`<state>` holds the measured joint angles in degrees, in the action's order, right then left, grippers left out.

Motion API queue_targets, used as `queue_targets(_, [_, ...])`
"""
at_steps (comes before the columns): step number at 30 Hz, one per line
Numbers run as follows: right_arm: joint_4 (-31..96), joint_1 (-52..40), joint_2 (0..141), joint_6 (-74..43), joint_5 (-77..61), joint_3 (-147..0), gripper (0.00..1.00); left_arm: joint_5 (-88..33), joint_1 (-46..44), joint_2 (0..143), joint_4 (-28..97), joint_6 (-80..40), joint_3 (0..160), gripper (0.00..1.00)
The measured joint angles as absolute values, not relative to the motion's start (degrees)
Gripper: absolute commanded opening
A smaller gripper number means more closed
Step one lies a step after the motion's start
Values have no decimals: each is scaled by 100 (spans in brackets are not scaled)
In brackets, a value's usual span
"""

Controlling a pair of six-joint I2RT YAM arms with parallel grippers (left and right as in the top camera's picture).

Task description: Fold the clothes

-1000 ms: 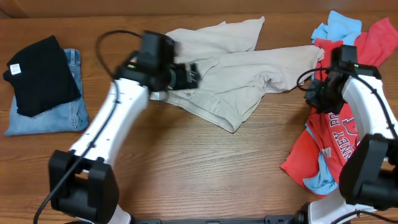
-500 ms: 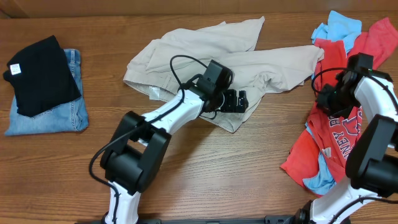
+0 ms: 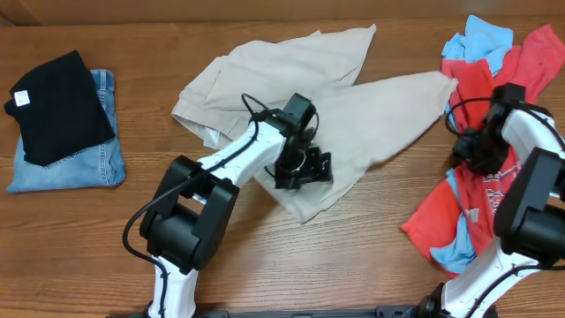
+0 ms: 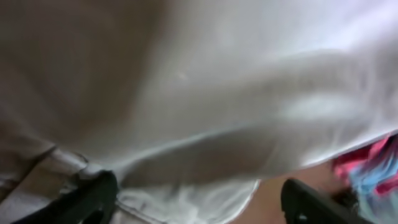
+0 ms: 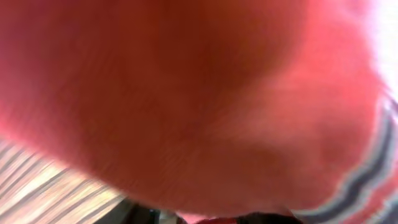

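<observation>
The pale beige trousers (image 3: pixel 265 75) lie rumpled across the far middle of the table, with one leg stretched right toward the red pile. My left gripper (image 3: pixel 305 170) hangs over their lower front part. In the left wrist view the trousers (image 4: pixel 205 93) fill the frame, and the left gripper (image 4: pixel 199 202) has its dark fingers (image 4: pixel 93 199) wide apart with a cloth hem between them. My right gripper (image 3: pixel 472 152) is down in the red clothes. The right wrist view is filled with blurred red cloth (image 5: pixel 186 93), and the jaws barely show.
A black garment with a white tag (image 3: pixel 57 106) lies on folded blue jeans (image 3: pixel 97 168) at the far left. A pile of red (image 3: pixel 468 216) and light blue (image 3: pixel 484 37) clothes covers the right edge. Bare wooden table (image 3: pixel 291 265) lies in front.
My left arm swung from the trousers' left side to their lower middle, and the trousers' front edge shifted toward me. The right gripper slid slightly right and nearer, and the red pile changed shape.
</observation>
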<state>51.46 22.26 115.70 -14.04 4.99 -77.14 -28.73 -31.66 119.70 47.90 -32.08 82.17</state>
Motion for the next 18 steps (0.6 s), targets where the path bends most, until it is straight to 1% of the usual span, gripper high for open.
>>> queue_targets(5, [5009,3081,11570,-1632,725,-7714,47,-2976,-2543,11977,5784,-2853,8123,90])
queue_targets(8, [5009,3651,11579,-1706,788,-7738,51,-2836,-2005,11987,6130,-2620,8090,92])
queue_targets(12, [5148,4206,11666,-1721,530,-7948,51,-2652,-1308,11990,6326,-2318,8086,92])
queue_targets(15, [5494,4346,11692,-1570,16,-8309,52,-2622,-836,11990,6357,-2121,8086,93])
queue_targets(18, [5828,4244,11692,-1278,-637,-8761,53,-2637,-519,11990,6379,-1935,8088,93])
